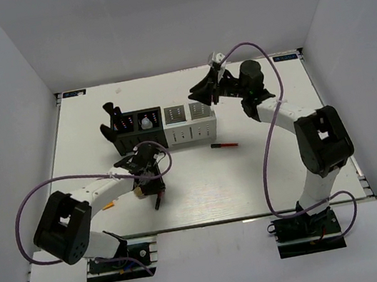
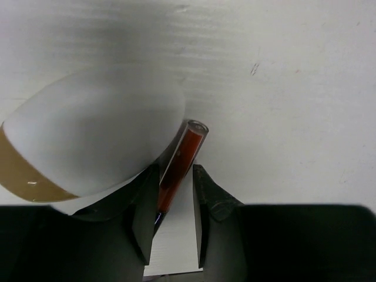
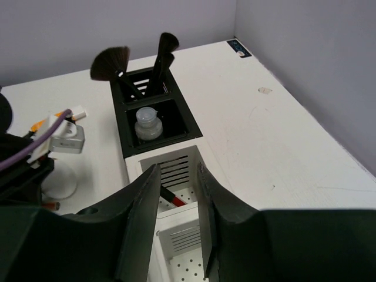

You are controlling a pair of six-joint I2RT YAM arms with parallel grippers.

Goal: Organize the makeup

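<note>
Table (image 1: 266,171) carries two slotted boxes, one black box (image 1: 131,145) and one white box (image 1: 191,135), touching. Right gripper (image 3: 176,170) hangs over the white box, jaws released and empty; left gripper (image 2: 174,176) sits low beside one white sponge (image 2: 100,135), jaws parted astride one red stick (image 2: 182,155), gap on one side, not clenched. At least two brushes (image 3: 110,66) stand in the black box's end compartment, one clear bottle (image 3: 147,124) in the next; two more: loose stick (image 1: 224,145) on the table, third stick (image 3: 171,198) in the white box.
</note>
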